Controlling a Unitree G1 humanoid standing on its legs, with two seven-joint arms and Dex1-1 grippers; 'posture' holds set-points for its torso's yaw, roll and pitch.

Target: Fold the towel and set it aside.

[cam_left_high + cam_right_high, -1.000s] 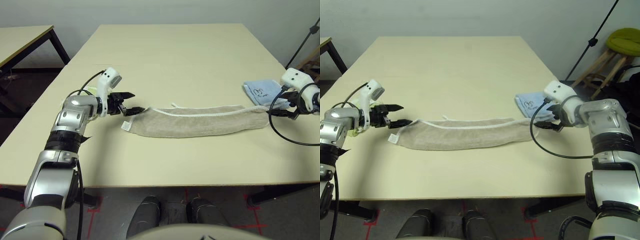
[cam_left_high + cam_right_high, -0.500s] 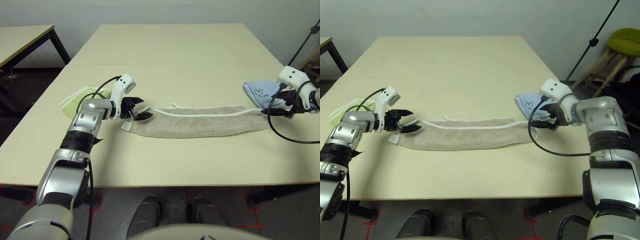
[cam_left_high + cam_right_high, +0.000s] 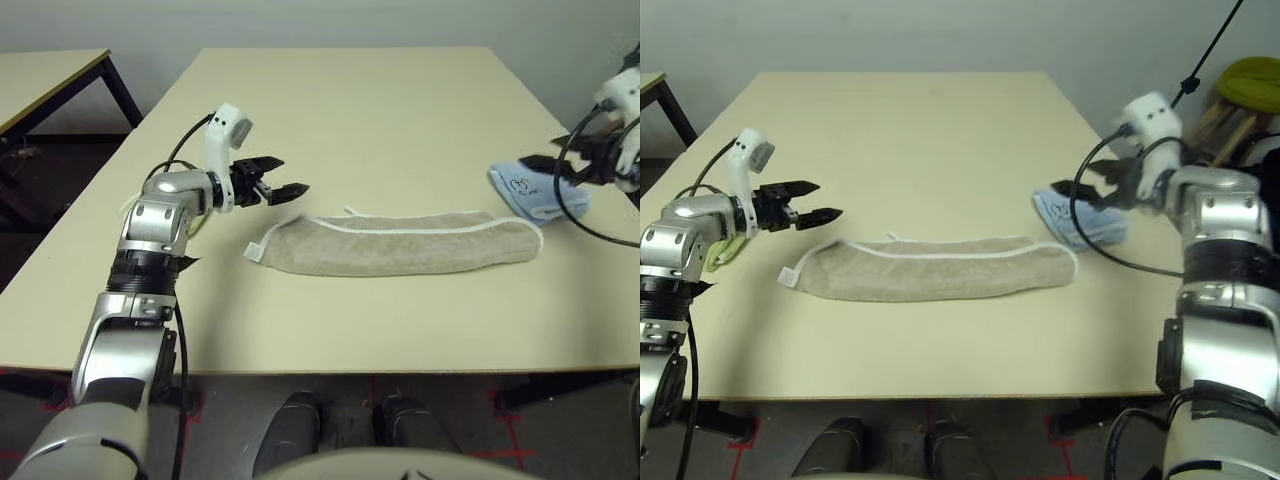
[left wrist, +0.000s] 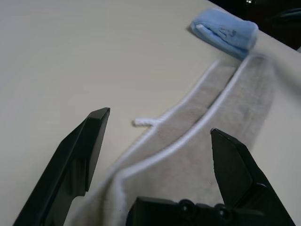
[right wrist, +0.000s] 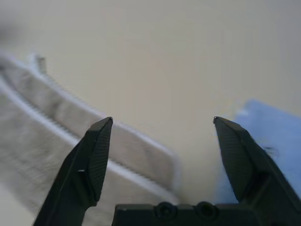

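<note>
Towel (image 3: pixel 400 250) lies folded into a long strip across the table (image 3: pixel 340 120), its white tag at the left end. Above it, the left gripper's (image 3: pixel 283 180) jaws are open; the right gripper's (image 3: pixel 1072 190) open jaws hover over the light blue cloth (image 3: pixel 535 192).

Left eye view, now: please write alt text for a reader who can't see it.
A beige-brown towel, folded into a long strip, lies across a pale table with neither robot hand holding it. The left hand's open fingers hover near its tagged end; the right hand is above a folded light blue cloth.
</note>
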